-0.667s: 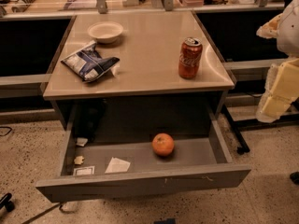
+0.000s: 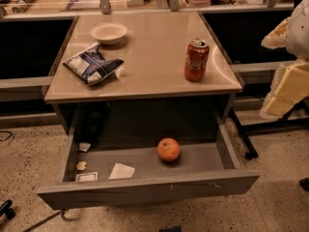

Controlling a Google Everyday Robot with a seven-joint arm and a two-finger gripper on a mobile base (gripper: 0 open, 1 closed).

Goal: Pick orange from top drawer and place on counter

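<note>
The gripper (image 2: 288,88) hangs at the right edge beside the bench (image 2: 145,71), whether wide or narrow I cannot tell, and the orange (image 2: 168,150) lies well below and leftward in view, right of centre in the open top drawer (image 2: 145,190).

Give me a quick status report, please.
Gripper in view; arm at right edge. Orange in open top drawer, uncovered. Soda can, bowl, bag on counter.
</note>
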